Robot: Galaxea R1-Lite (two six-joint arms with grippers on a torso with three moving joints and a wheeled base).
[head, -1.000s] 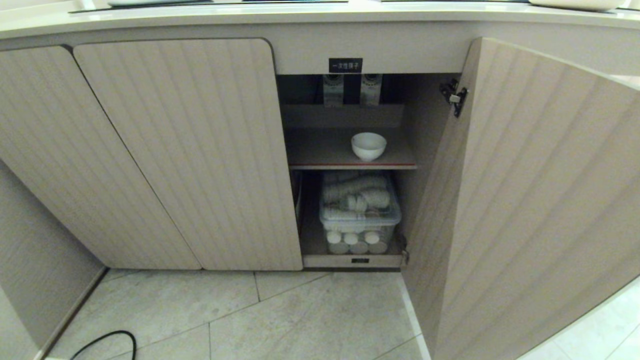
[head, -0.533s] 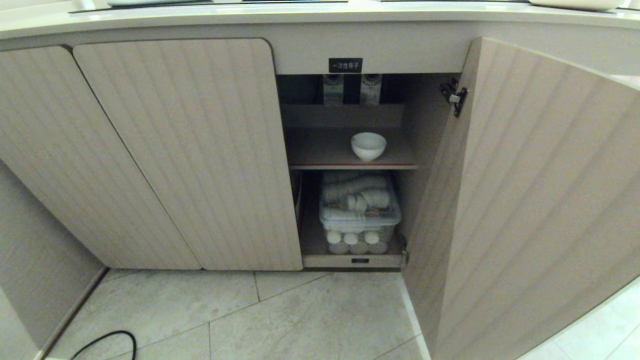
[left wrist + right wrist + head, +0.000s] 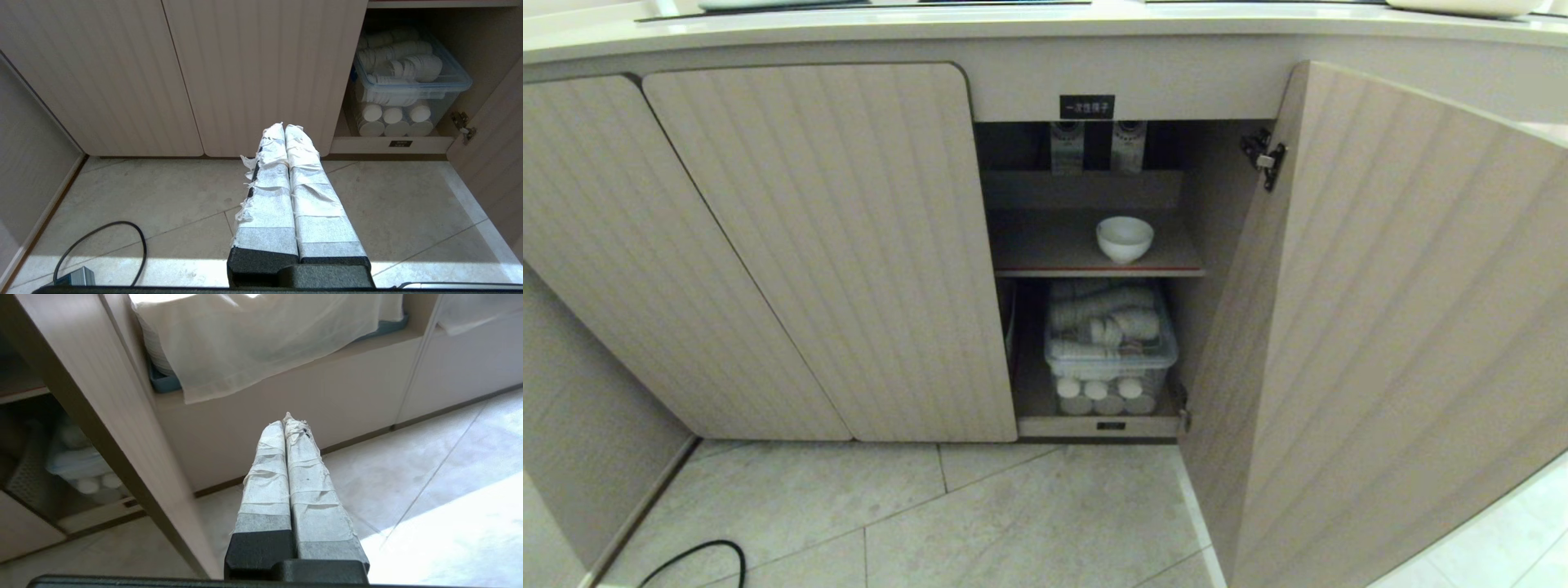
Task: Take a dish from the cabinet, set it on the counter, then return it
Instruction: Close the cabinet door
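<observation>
We found the dish (image 3: 1125, 238) upright on the upper shelf (image 3: 1054, 245) of the cabinet (image 3: 809, 245), whose right-hand door (image 3: 1380, 327) stood open. Below it sat a clear bin (image 3: 1111, 347) of stacked white cups. The left gripper (image 3: 284, 128) and right gripper (image 3: 286, 421) hung low over the floor (image 3: 1013, 514), jaws closed, holding nothing.

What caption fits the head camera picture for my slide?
Small white bowl waits on the upper shelf of the open cabinet, above a clear bin of stacked white cups.
</observation>
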